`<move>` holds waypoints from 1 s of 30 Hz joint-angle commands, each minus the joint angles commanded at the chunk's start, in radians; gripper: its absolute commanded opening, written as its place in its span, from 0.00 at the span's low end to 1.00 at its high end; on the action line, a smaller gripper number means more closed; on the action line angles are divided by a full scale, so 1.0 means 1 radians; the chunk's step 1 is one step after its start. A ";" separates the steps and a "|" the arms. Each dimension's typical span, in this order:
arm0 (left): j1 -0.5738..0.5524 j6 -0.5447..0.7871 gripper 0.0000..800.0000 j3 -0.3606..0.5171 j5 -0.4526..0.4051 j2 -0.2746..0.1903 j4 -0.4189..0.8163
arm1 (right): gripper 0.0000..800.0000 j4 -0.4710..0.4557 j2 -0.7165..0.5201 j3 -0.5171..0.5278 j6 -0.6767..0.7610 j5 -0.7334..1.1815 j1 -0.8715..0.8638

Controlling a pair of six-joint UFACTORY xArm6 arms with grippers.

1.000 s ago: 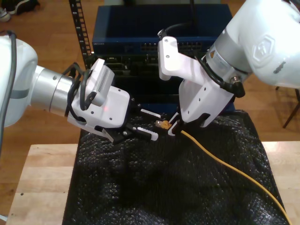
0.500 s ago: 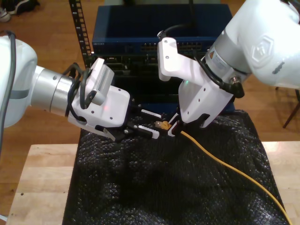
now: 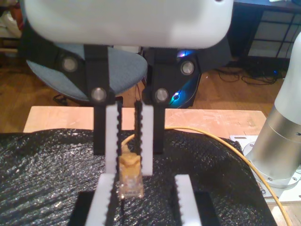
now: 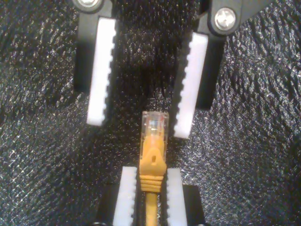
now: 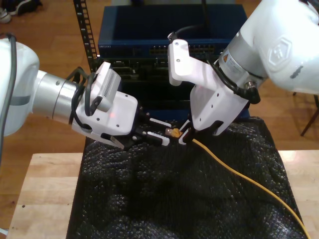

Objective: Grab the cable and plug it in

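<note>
**While one arm holds the plug, the other draws in on it**

As the arm on the exterior view's left reaches across the black padded mat [image 5: 174, 199] on the worktop [image 5: 45, 189], my first gripper [image 5: 168, 132] has its jaws apart on either side of the clear plug [image 5: 173, 132], touching nothing. Compared with a second ago, its lower finger has come up and the gap looks narrower, so I judge the jaws are closing on the plug rather than waiting. The second wrist view shows the same: those two toothed fingers [image 4: 101, 70] stand wide, one just beside the plug's tip and the other well clear.

At the middle of the scene, the plug points toward the exterior view's left, raised off the mat.

To its right, my second gripper [image 5: 184, 137] has not shifted. Its jaws are narrow and clamped on the orange boot just behind the plug. From there the cable [image 5: 239, 174] runs near and to the right over the mat, out of the exterior view's lower right corner.

For the task, this reads as a handover or a regrip. The plug is secured but is not aimed at the blue rack unit [image 5: 149, 35] at the far side, so plugging in is still ahead. Closing off-centre could twist the plug within the other jaws.
</note>
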 joint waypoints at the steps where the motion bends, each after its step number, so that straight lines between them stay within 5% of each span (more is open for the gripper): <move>1: 0.000 0.000 0.33 0.000 0.000 -0.002 0.000 | 0.01 0.009 0.002 0.002 0.000 0.002 0.000; 30: 0.023 0.008 0.31 0.002 -0.017 0.000 -0.029 | 0.01 0.055 0.000 0.006 -0.006 0.008 -0.005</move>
